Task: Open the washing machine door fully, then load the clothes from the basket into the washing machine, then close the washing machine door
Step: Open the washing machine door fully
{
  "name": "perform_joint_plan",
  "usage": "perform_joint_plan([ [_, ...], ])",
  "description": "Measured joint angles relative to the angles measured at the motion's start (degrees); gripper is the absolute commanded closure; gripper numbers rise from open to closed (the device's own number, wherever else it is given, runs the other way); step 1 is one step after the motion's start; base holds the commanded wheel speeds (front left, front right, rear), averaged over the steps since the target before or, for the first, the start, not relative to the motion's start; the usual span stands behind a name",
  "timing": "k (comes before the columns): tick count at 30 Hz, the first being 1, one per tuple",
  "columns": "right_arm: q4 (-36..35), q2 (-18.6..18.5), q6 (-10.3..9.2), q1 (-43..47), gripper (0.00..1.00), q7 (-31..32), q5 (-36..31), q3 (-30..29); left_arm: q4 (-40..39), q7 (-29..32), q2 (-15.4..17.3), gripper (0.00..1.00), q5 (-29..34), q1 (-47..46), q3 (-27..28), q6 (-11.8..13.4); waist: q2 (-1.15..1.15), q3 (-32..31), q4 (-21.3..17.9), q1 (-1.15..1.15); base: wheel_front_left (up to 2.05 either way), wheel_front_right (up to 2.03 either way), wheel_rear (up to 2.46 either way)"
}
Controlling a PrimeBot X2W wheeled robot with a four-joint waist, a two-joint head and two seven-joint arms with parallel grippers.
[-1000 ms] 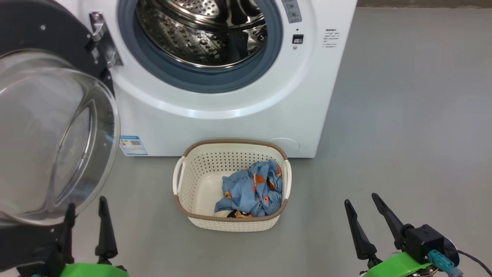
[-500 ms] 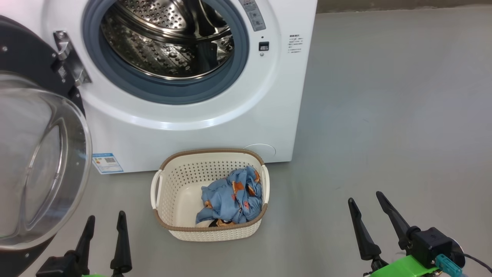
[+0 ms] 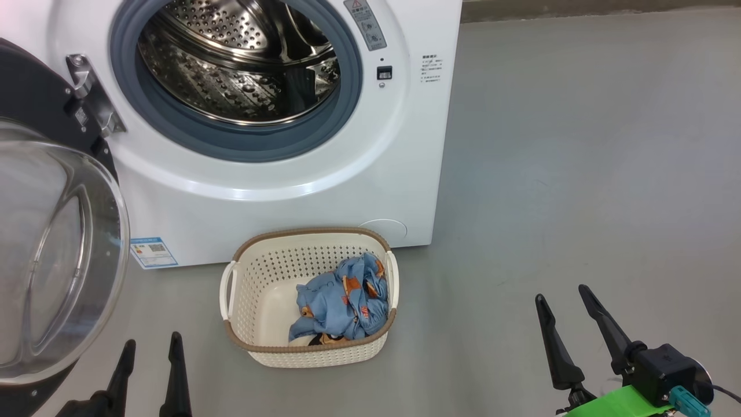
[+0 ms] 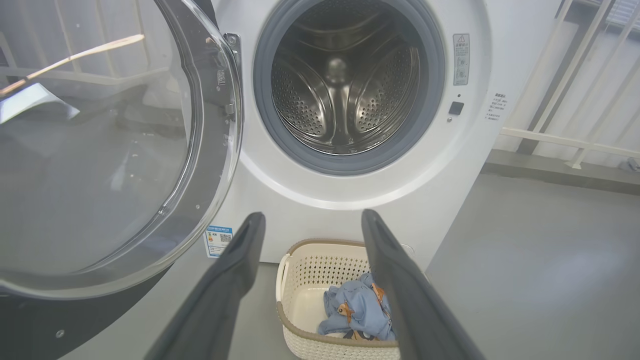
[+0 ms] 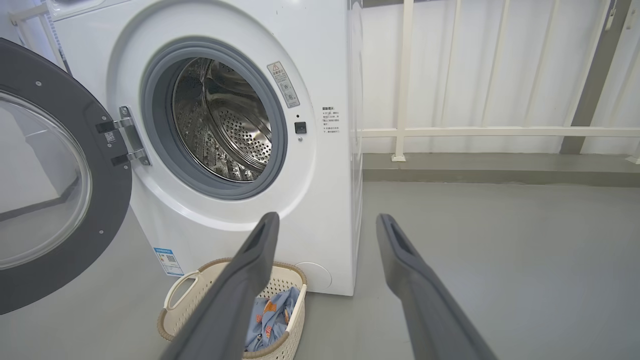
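The white washing machine [image 3: 289, 191] stands with its steel drum [image 3: 231, 63] exposed. Its door [image 3: 52, 260], black-rimmed with a clear glass bowl, hangs swung out to the left on its hinge [image 3: 87, 98]. On the floor in front sits the cream basket [image 3: 307, 233], with light blue printed clothes [image 3: 341, 301] bunched in its right half. My left gripper [image 3: 152, 339] is open and empty, left of the basket and just right of the door's lower rim. My right gripper [image 3: 561, 292] is open and empty over bare floor, well right of the basket. In the left wrist view only, the fingers [image 4: 235, 280] [image 5: 250, 270] frame the basket.
Grey floor [image 3: 579, 145] stretches wide to the right of the machine. A white railing [image 5: 475, 132] and a pale wall run behind it. The open door [image 5: 45, 185] takes up the space at the left. A blue label [image 3: 151, 252] marks the machine's lower left corner.
The head camera has moved, so the whole scene sits further left. My left gripper now shows lower and farther from the door's rim. Both grippers stay open.
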Motion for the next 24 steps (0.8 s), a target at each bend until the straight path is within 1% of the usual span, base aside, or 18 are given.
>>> perform_joint_plan([
  [11, -0.15, 0.02, 0.00, 0.53, 0.00, 0.00, -0.37, -1.45, -0.46, 0.00, 0.01, 0.00, 0.69, 0.21, 0.22, 0.27, 0.00, 0.00, 0.45, 0.00, 0.00, 0.00, 0.00],
  [24, 0.32, 0.02, 0.00, 0.52, 0.00, 0.00, -0.37, -1.63, -0.65, 0.00, 0.02, 0.00, 0.74, 0.18, 0.30, 0.27, 0.00, 0.19, 1.09, 0.00, 0.00, 0.00, 0.00],
])
